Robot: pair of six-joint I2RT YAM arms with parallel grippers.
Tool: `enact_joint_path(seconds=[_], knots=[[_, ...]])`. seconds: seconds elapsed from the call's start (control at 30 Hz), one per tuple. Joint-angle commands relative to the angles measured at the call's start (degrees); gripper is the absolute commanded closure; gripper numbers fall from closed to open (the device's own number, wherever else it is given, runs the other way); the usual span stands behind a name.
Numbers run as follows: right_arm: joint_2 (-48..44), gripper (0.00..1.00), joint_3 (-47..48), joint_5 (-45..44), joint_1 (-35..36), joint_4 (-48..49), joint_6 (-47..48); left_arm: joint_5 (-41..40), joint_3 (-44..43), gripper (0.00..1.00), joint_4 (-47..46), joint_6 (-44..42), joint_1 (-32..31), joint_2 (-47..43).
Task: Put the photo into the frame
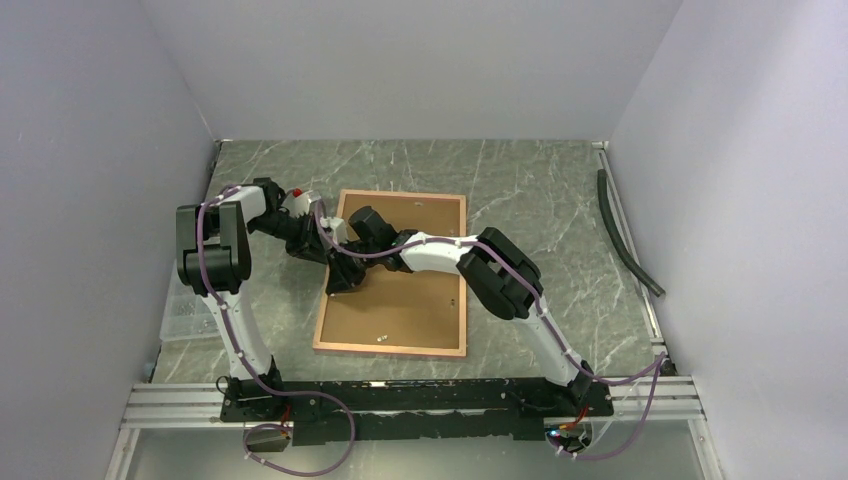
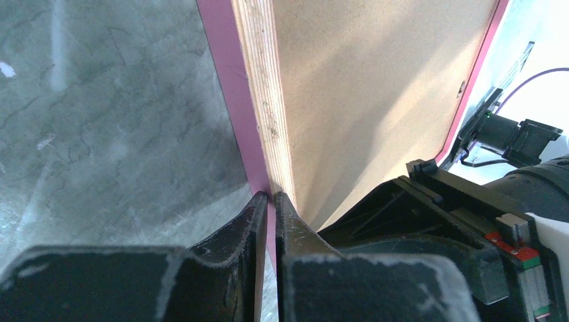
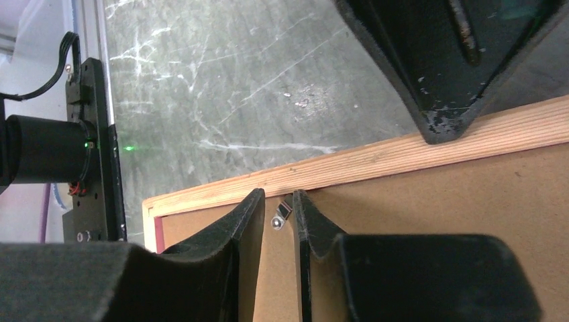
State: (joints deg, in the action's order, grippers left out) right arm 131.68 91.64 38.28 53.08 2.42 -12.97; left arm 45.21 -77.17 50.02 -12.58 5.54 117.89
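The frame (image 1: 400,300) lay back-up on the bench (image 1: 560,200), its long axis running near to far. The left jaws were shut, their tips against the frame's left rim. The right jaws stood slightly apart astride a small clip (image 3: 282,215) just inside that rim (probably a backing catch). No photo showed.

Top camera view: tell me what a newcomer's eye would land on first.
A big frame lying face down, brown back up, fills the middle of the grey marbled table. At its left edge, the left gripper's shut fingertips rest against the pink rim. The right gripper hangs over a small metal clip on the back, fingers slightly apart.
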Motion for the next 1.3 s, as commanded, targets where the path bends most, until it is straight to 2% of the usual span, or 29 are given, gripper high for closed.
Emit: enact_joint_path(seconds=[0.0,0.2,0.3,0.47,0.63,0.7,0.83,0.97,1.13,1.27], knots=[[1.4,0.74,0.09,4.05,2.96,-3.48,2.93,0.11,-0.37,0.88,-4.35,-0.05,-3.21,1.81],[1.2,0.73,3.51,3.21,3.34,-8.54,5.97,-0.07,-2.82,0.89,-3.95,0.95,-3.63,2.68],[-1.29,0.54,2.87,0.51,0.8,-6.82,3.1,-1.22,-4.65,0.89,-2.69,1.07,-3.61,1.85],[-10.35,0.36,-4.09,-4.0,-3.5,-2.72,-0.93,-2.42,-5.24,0.87,-0.72,0.85,-2.93,-2.69],[-17.0,0.28,-11.68,-9.4,-10.18,0.74,-7.47,-3.56,-5.97,0.82,0.73,0.77,-2.08,-5.76],[-19.85,0.23,-14.17,-14.82,-13.52,0.82,-10.2,-5.33,-5.32,0.8,0.43,-0.12,-1.91,-6.95],[-23.69,0.17,-13.74,-28.23,-21.31,-7.81,-13.44,-9.72,-3.62,0.79,1.61,-5.96,-0.86,-8.03],[-24.5,0.02,-12.52,-36.15,-28.25,-15.7,-18.02,-13.39,0.77,0.8,1.55,-13.05,-1.0,-10.23],[-24.44,0.0,-14.5,-37.34,-32.21,-16.85,-21.17,-16.4,6.16,0.82,1.28,-18.05,-2.68,-12.33],[-22.27,0.0,-15.97,-35.64,-33.0,-15.95,-23.17,-19.47,11.56,0.83,-1.03,-19.64,-7.14,-15.26]])
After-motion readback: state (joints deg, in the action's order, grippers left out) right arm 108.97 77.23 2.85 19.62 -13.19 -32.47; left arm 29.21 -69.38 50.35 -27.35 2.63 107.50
